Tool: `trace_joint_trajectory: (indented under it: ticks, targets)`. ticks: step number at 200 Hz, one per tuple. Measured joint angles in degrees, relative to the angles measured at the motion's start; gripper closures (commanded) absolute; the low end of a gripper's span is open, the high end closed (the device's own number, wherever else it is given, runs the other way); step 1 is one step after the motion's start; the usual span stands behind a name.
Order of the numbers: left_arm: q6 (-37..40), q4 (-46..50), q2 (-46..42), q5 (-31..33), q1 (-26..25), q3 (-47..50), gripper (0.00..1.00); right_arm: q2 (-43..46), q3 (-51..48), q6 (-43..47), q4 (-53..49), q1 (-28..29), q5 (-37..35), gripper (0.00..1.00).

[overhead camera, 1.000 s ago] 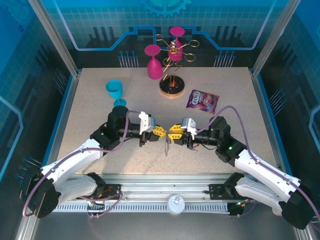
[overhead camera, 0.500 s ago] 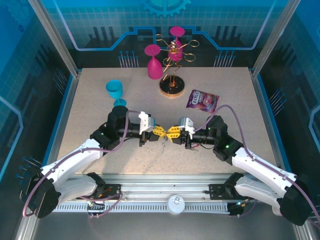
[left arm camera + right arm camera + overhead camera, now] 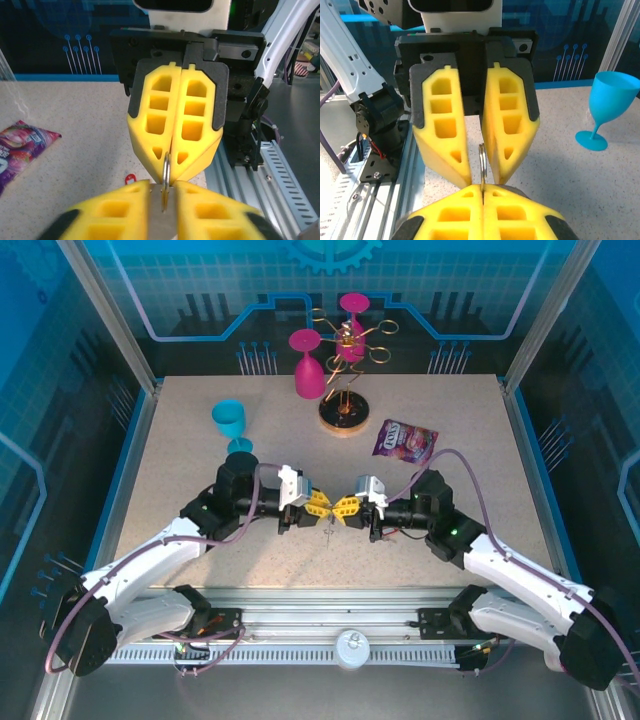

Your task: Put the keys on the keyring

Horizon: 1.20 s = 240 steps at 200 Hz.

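Observation:
My two grippers meet tip to tip over the near middle of the table. The right gripper (image 3: 345, 508) (image 3: 482, 189) is shut on a small silver ring of the keyring (image 3: 482, 162) (image 3: 166, 167), which stands edge-on. The left gripper (image 3: 320, 505) (image 3: 162, 189) has its yellow fingers (image 3: 442, 145) a little apart on either side of that ring, not pressing it. A flat silver metal piece (image 3: 161, 212) shows in the gap between them, and a thin metal bit (image 3: 328, 532) hangs below the tips. A tiny red key tag (image 3: 130, 177) lies on the table under the grippers.
A purple snack packet (image 3: 405, 438) (image 3: 20, 145) lies at the right middle. A blue cup (image 3: 230, 422) (image 3: 610, 107) stands at the left. Pink cups sit on and beside the gold wire rack (image 3: 345, 412) at the back. The metal rail (image 3: 330, 615) runs along the near edge.
The right gripper shut on the ring. The left gripper's fingers then parted a little.

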<state>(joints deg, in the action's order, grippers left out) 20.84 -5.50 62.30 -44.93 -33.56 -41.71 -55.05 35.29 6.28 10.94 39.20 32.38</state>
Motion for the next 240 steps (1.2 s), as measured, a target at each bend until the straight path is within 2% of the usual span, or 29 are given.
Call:
trace_joint_trajectory:
  ticks: [79, 129, 148, 158, 170, 183, 212, 240]
  targets:
    - [6.4, 13.8, 0.7, 2.5, -0.2, -4.6, 0.77, -5.7, 15.0, 8.4, -24.6, 3.2, -4.4, 1.00]
    - [9.7, 19.3, 1.6, 2.8, -0.2, -6.6, 1.00, -10.6, 22.7, 12.2, -36.2, 5.1, -7.8, 1.00]
    - [10.7, 20.7, 1.6, 2.9, -0.2, -6.9, 1.00, -11.7, 24.4, 13.1, -38.8, 5.6, -8.4, 1.00]
    - [11.0, 20.9, 1.6, 2.9, -0.2, -6.9, 1.00, -11.7, 24.5, 13.3, -39.1, 5.6, -8.4, 1.00]
    - [11.2, 20.8, 1.6, 2.8, -0.2, -6.9, 1.00, -11.2, 24.1, 13.0, -38.6, 5.4, -8.2, 0.80]
    - [11.3, 20.0, 1.4, 2.6, -0.3, -6.9, 1.00, -9.1, 21.6, 11.9, -35.5, 4.6, -7.2, 0.73]
    - [10.7, 14.8, -0.8, 1.6, -0.3, -4.0, 1.00, -1.6, 11.6, 9.1, -25.5, 3.1, -4.3, 0.72]
    - [10.6, 11.4, -1.6, 0.0, -0.4, -2.4, 1.00, -0.7, 7.6, 6.5, -18.8, 3.1, -2.7, 0.73]
